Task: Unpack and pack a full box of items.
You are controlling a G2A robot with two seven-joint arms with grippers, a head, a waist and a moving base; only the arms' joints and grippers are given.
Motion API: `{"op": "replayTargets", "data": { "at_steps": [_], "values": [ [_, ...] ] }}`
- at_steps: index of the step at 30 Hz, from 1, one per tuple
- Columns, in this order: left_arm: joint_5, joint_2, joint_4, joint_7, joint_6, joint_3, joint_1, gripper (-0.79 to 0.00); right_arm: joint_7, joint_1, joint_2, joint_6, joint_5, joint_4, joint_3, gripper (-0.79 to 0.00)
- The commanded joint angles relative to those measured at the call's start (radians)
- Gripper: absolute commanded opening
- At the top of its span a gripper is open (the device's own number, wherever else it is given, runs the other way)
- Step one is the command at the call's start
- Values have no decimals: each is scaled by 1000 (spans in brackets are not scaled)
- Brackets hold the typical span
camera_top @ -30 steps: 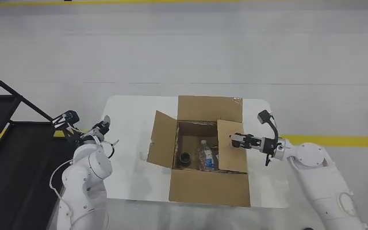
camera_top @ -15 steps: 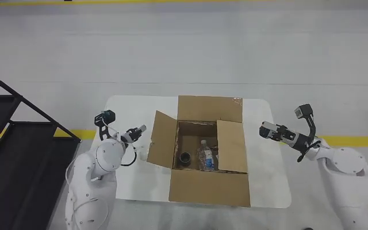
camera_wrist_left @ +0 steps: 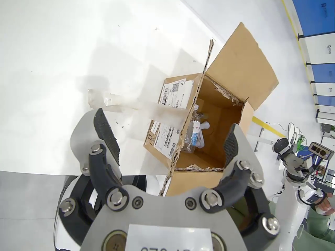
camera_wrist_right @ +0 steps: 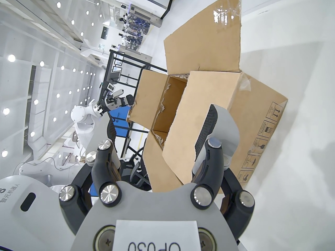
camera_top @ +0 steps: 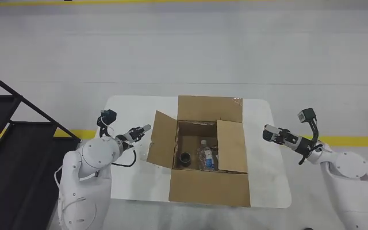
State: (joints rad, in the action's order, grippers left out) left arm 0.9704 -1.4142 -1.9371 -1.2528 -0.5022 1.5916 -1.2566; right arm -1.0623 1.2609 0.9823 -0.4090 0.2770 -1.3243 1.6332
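Broad white surface [camera_top: 123, 115], bearing one brown cardboard box [camera_top: 210, 187] at its centre. Around that box, a quick change over the last second. Right claw [camera_top: 267, 133]: drawn back from the 3 o'clock flap, now well apart from the box at its 3 o'clock, spread wide, gripping nothing. Left claw [camera_top: 144, 129]: swung round from the surface's 9 o'clock edge to just beside the 9 o'clock flap, fully open too, empty, aimed at the opening. Likely meaning: flap work finished, a reach inside for the first item about to start, unpacking barely begun. As for looks: box worn, flap edges torn and ragged, far flap upright at 12 o'clock, 3 o'clock flap folded in over part of the opening, printed labels [camera_wrist_left: 172, 95] on the 9 o'clock side wall. Inside, lying on the bottom, a clear plastic bottle [camera_top: 206, 156]; at its 9 o'clock a dark ring-shaped item [camera_top: 185, 157]. Smallest of all, a strip of clear tape [camera_wrist_left: 110, 101] trailing off the 9 o'clock flap.
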Motion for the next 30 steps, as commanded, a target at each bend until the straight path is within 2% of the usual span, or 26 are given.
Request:
{"op": "replayTargets", "data": {
  "at_steps": [1, 2, 3, 5, 6, 12, 17, 25, 30],
  "values": [
    [-4, 0, 1, 28, 17, -3, -7, 0, 26, 3, -2, -2, -20, 11, 8, -228],
    [-15, 0, 5, 48, 26, -7, -16, 0, 45, 5, -3, -3, -37, 16, 14, -400],
    [-31, -1, 11, 61, 27, -14, -21, 0, 70, 8, -5, 3, -57, 22, 22, -437],
    [-53, -2, 22, 89, 23, -29, -24, 0, 119, 14, -6, 15, -71, 32, 34, -686],
    [-56, -3, 31, 104, 21, -40, -24, 0, 148, 16, -7, 21, -86, 41, 41, -785],
    [-66, -6, 95, 182, -1, -97, -12, 0, 269, 30, -6, 61, -139, 67, 43, -785],
    [-96, -5, 114, 182, 8, -120, -3, 0, 350, 34, -2, 99, -234, 89, 4, -785],
    [-212, 1, 108, 97, 15, -122, 8, 0, 336, 43, 3, 91, -259, 98, -38, -785],
    [-260, 3, 96, 64, 17, -153, 22, 0, 336, 43, 3, 91, -259, 98, -38, -785]
  ]
}}
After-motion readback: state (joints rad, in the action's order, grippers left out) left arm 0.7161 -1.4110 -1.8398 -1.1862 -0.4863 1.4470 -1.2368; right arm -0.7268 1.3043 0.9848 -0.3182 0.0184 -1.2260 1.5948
